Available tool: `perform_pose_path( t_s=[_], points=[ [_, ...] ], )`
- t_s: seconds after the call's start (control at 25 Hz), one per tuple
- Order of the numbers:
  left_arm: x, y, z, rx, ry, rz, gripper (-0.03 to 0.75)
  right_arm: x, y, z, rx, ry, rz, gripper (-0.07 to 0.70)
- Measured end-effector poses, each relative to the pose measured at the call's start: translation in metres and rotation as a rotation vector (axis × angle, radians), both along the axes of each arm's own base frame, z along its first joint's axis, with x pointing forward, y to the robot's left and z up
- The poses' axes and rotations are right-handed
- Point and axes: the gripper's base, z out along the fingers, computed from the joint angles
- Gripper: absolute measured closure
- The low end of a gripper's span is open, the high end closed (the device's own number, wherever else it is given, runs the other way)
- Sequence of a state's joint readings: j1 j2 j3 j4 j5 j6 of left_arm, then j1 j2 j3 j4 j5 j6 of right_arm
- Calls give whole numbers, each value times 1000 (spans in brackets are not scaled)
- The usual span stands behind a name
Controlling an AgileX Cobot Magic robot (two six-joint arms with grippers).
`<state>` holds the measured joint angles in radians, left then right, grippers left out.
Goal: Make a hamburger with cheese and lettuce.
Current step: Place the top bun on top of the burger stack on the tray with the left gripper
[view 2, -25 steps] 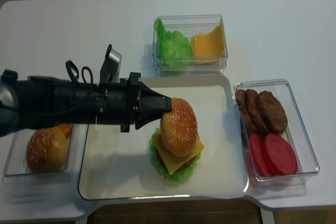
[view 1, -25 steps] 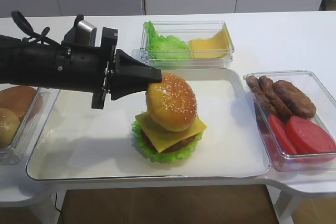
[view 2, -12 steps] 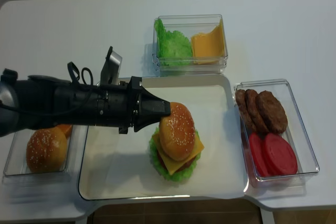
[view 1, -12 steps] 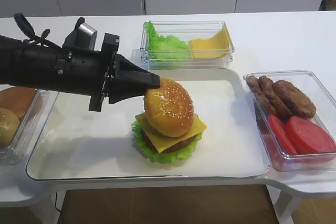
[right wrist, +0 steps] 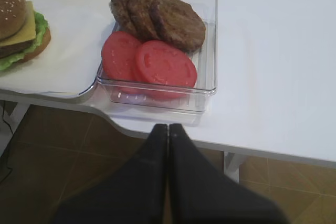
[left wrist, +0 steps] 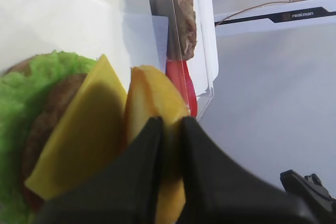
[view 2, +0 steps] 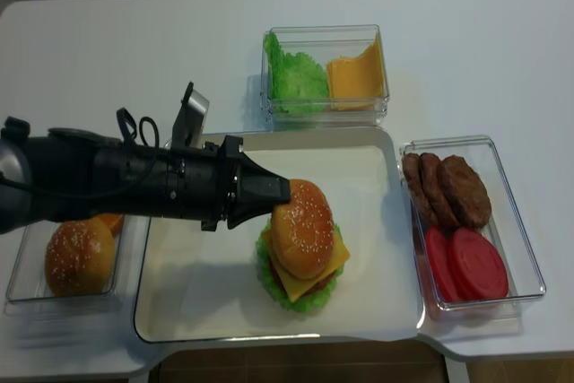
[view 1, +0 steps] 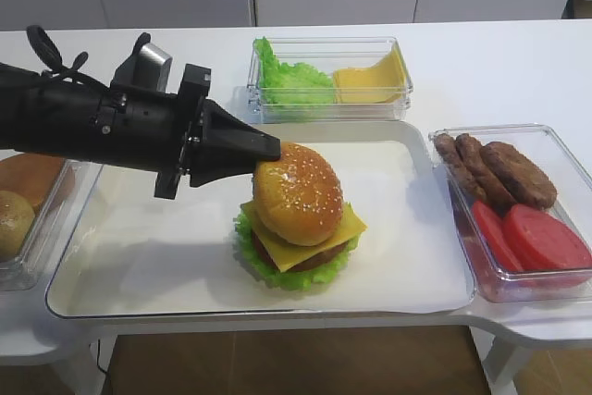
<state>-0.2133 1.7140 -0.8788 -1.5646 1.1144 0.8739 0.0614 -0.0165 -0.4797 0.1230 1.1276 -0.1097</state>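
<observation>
Left arm stretched level over the tray [view 1: 139, 265], left gripper [view 1: 270, 148] nearly closed, pinching the sesame bun [view 1: 298, 193] rim, bun apparently resting tilted on the cheese [view 1: 319, 238], right gripper [right wrist: 168, 128] shut, holding nothing.

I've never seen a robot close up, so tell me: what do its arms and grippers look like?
The left arm is a thick matte black tube with black cables looped over it and a small grey box on top. The left gripper tapers to two flat black fingers, like a beak. The right gripper shows the same black fingers. The marking "realman" is readable on my frame.
</observation>
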Motion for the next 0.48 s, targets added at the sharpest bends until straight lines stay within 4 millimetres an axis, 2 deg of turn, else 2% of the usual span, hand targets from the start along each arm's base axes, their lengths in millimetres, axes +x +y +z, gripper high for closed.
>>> perform_pose_path(
  t_s=[0.48],
  points=[
    [3,2,-3,40,-9,27,547,0,0,0,0,0,0,636]
  ],
)
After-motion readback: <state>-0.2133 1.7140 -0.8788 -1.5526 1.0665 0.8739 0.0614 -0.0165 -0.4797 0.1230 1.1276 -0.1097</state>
